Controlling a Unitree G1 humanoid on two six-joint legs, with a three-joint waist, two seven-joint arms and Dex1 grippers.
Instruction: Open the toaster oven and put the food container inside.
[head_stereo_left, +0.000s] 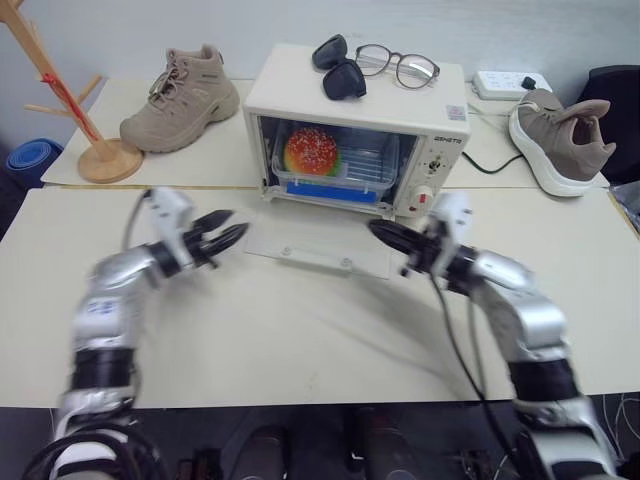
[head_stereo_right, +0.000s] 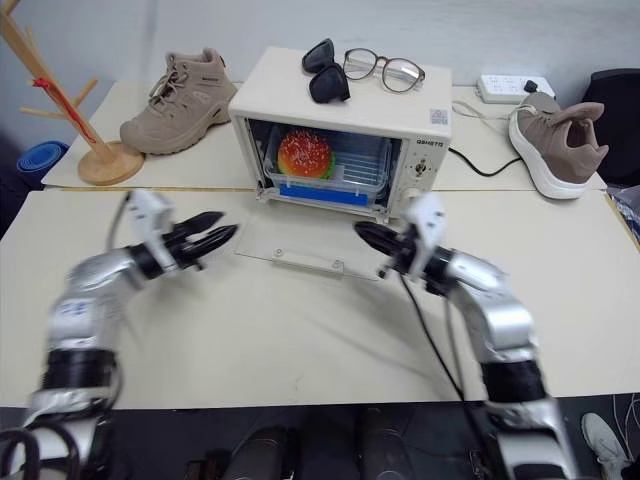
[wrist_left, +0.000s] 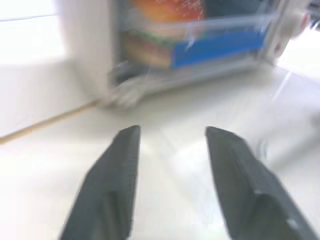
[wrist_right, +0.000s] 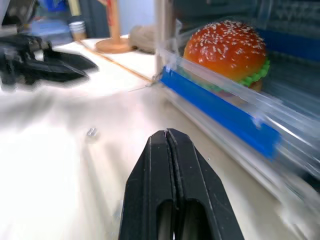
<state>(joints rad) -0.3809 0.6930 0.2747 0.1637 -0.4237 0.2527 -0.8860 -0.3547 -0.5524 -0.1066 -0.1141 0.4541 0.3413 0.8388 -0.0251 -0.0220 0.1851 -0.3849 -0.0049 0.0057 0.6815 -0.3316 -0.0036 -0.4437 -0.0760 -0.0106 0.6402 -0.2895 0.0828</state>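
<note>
Oven (head_stereo_left: 355, 130): cream-white, at 12 o'clock on the tabletop (head_stereo_left: 300, 330), glass door (head_stereo_left: 318, 245) dropped flat toward the robot.

Container (head_stereo_left: 335, 160): clear box with a blue clip along its front, sitting inside the oven on the rack; the sesame burger (wrist_right: 227, 50) with green lettuce shows through at its 9 o'clock end.

Left gripper (head_stereo_left: 222, 233): at 9 o'clock of the door, just off the door's edge, fingers (wrist_left: 115, 175) apart with bare tabletop between them, holding nothing.

Right gripper (head_stereo_left: 385, 235): at 3 o'clock of the door, over its near corner, fingers (wrist_right: 172, 190) pressed together, empty, pointing toward the container's blue front.

On the oven roof: sunglasses (head_stereo_left: 338, 68) and clear spectacles (head_stereo_left: 398, 65), side by side.

Behind, at 10 o'clock: tan boot (head_stereo_left: 185, 100) and a wooden stand (head_stereo_left: 85, 130).

At 2 o'clock: grey sneaker (head_stereo_left: 560, 140) and a white power strip (head_stereo_left: 510, 82).
</note>
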